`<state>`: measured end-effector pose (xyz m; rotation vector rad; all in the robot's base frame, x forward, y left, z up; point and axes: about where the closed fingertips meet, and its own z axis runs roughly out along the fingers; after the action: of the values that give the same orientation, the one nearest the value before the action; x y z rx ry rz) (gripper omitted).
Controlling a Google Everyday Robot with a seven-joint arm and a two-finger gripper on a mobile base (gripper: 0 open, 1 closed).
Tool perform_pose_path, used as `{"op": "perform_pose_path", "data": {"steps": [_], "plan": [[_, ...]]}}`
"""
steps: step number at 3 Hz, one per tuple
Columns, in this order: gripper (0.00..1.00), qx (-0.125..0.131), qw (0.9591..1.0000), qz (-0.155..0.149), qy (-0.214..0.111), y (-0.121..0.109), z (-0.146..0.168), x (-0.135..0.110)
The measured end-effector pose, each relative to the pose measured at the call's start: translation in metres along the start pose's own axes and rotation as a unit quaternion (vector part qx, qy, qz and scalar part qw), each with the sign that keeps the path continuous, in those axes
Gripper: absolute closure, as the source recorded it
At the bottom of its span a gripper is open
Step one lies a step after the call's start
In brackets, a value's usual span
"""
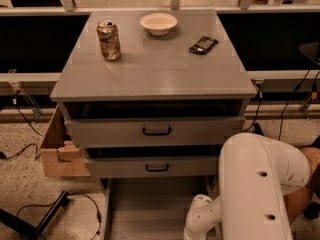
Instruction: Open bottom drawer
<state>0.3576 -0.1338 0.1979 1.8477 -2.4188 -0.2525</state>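
**Drawing the bottom drawer straight out to its stop**

The bottom drawer [150, 209] is seen at 6 o'clock in the view, under the grey cabinet [150, 79]. It is judged to be well out already: its plain grey floor is exposed between its side walls, while its front and handle are cut off by the lower edge. The middle drawer [120, 167] and the top drawer [110, 131] above it are each shown ajar by a narrow dark gap.

The white arm [255, 189] is placed at 4 to 5 o'clock, and its wrist link [200, 219] is bent down toward 6 o'clock, over the right side of the open drawer. The gripper is hidden past the lower edge at about 6 o'clock, and whether it is open, closed or clamped on the handle cannot be told.

If more travel is wanted, the pull is best kept level and straight toward 6 o'clock, in line with the slides, so that the drawer is not twisted from its right side. Speed is best eased near the stop, so that the cabinet is not jolted. On its top a can [109, 40] is stood at 11 o'clock, a bowl [158, 23] at 12 o'clock and a dark packet [203, 44] at 1 o'clock. The arm is best held clear of the middle drawer's front. The cardboard box [55, 151] at 9 o'clock is judged to be out of the path.
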Motion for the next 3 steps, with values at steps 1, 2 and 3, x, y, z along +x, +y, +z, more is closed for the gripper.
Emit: {"op": "perform_pose_path", "data": {"steps": [1, 2, 3], "plan": [[0.18, 0.0, 1.0, 0.0, 0.0, 0.0, 0.0, 0.0], [0.0, -0.001, 1.0, 0.0, 0.0, 0.0012, 0.001, 0.0003], [0.0, -0.001, 1.0, 0.0, 0.0, 0.0012, 0.0001, 0.0006]]}}
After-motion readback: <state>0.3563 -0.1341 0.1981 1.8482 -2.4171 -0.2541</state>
